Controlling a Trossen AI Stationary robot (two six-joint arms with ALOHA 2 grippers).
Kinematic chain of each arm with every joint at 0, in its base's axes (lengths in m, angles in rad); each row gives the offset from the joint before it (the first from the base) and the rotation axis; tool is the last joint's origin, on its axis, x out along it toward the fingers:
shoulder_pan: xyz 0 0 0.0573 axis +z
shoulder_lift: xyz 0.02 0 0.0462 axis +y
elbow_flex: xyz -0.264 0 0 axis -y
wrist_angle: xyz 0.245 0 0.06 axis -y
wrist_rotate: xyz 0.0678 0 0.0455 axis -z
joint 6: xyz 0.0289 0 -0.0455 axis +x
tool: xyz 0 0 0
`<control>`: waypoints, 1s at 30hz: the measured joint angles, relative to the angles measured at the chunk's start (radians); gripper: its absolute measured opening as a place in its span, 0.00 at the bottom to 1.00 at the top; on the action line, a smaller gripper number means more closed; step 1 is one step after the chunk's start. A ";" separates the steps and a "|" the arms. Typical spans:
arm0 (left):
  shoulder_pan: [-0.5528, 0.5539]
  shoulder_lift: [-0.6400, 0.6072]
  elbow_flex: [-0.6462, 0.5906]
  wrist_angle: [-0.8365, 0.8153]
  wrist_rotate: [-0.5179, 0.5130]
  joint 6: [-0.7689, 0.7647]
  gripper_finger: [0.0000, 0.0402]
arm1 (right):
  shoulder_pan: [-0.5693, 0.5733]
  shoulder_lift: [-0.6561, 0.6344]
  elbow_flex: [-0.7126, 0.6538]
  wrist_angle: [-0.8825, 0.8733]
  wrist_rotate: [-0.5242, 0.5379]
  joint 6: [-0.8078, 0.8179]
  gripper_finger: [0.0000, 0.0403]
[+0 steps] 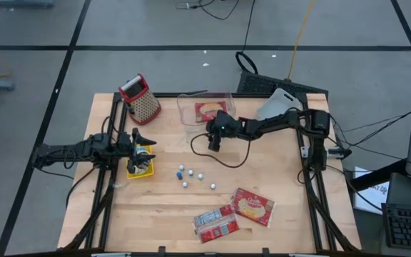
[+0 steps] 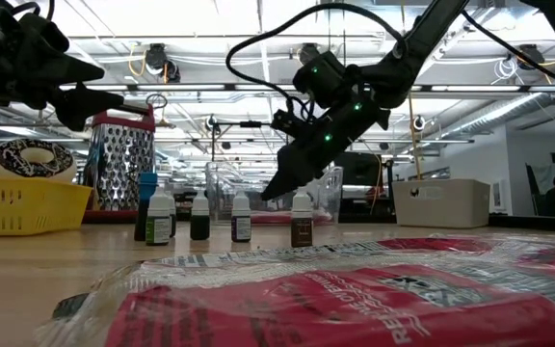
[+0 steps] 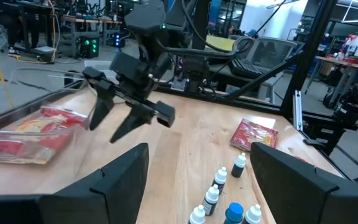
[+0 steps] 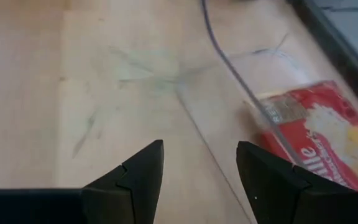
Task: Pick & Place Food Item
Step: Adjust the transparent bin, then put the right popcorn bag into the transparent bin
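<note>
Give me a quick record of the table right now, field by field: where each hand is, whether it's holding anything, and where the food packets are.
left hand: open, empty, above the yellow basket
right hand: open, empty, just in front of the clear container
packet in container: one red packet, lying inside
packets on table: red packet and wrapped packet near the front edge
small bottles: standing mid-table
grater: beside the container

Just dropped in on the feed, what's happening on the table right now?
The right gripper hangs open and empty just beside the clear container, which already holds one red food packet. Two more packets, one and another, lie at the table's near edge. The left gripper waits open above the yellow basket, holding nothing.
</note>
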 joint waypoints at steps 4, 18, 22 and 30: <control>0.000 0.000 0.000 0.000 0.000 0.000 0.70 | -0.009 0.001 0.000 0.034 0.041 0.000 0.46; 0.000 0.000 0.000 0.000 0.000 0.000 0.70 | 0.016 0.001 0.000 0.131 0.051 0.096 0.45; 0.000 0.000 0.000 0.000 0.000 0.000 0.70 | 0.017 0.001 0.000 0.143 0.119 0.090 0.45; 0.000 0.000 0.000 0.000 0.000 0.000 0.70 | 0.051 -0.065 -0.001 0.062 0.120 0.040 0.44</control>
